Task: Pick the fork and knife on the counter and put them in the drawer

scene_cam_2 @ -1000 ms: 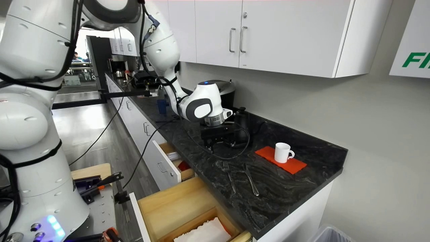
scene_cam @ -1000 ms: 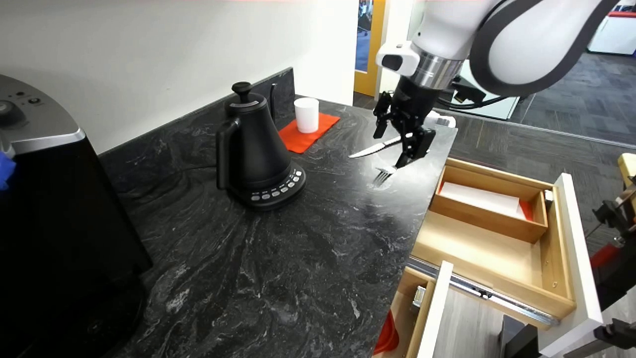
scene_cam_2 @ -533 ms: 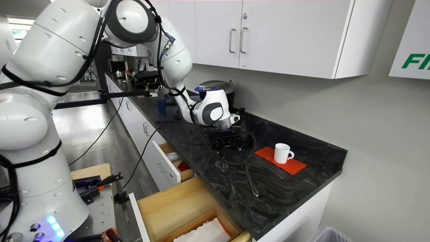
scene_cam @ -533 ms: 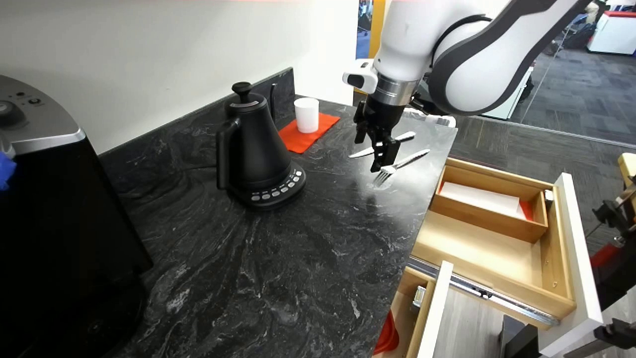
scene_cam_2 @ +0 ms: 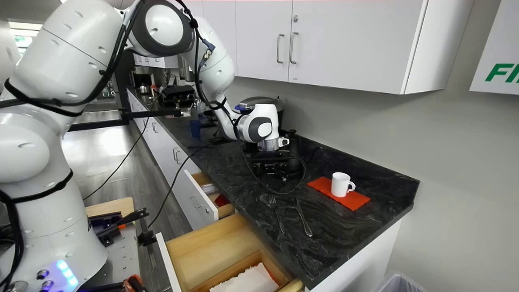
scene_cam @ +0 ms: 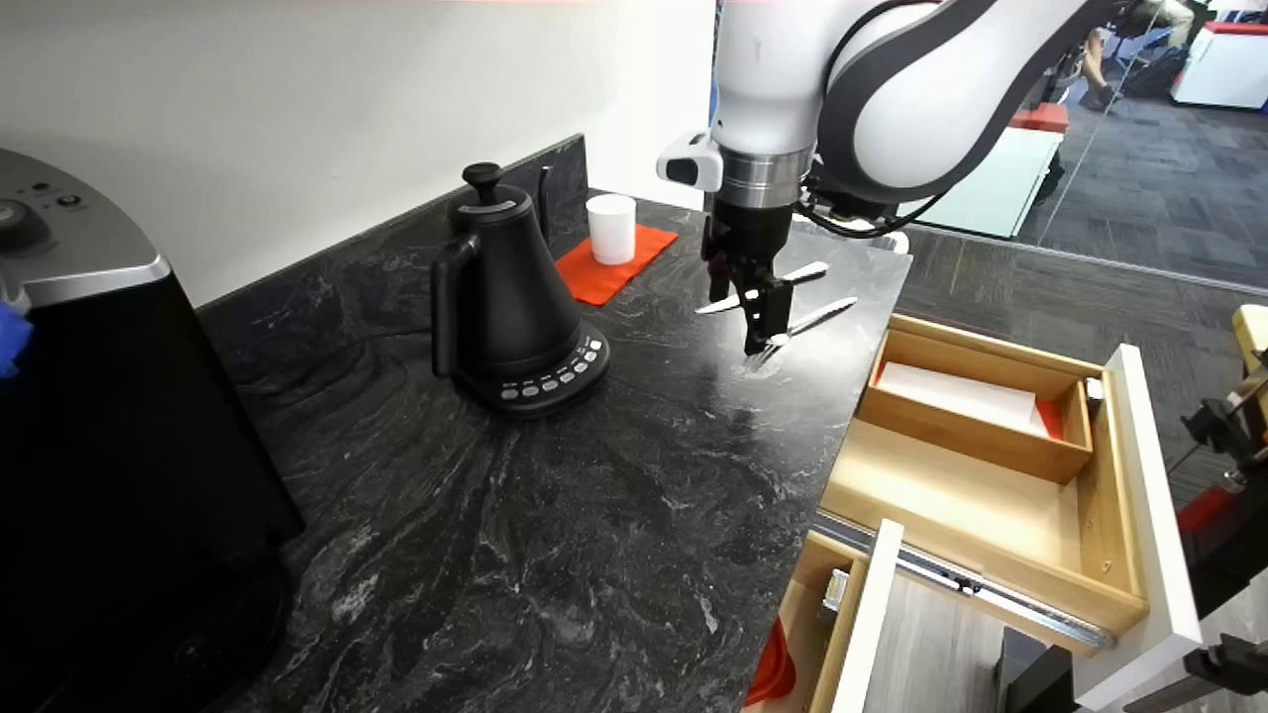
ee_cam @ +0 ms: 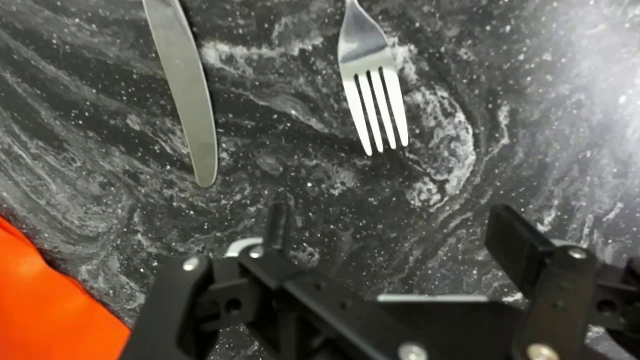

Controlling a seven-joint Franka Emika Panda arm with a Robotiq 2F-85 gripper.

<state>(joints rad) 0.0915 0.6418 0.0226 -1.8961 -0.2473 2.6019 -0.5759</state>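
Counter (scene_cam: 594, 515) dark, veined; pincer (ee_cam: 389, 222) spread above it; floor (scene_cam: 1199, 178) beyond seemingly carpeted

Green letters (scene_cam_2: 495, 72) on a white panel (scene_cam_2: 500, 52)
In an exterior view, the white panel at the upper right shows a green capital "F" and then a capital "I"; the edge of the view cuts the word there, so its rest cannot be read. In an exterior view, the base (scene_cam: 540, 404) of the black kettle (scene_cam: 515, 277) has round buttons (scene_cam: 551, 386), and what is written next to them is too small for reading.
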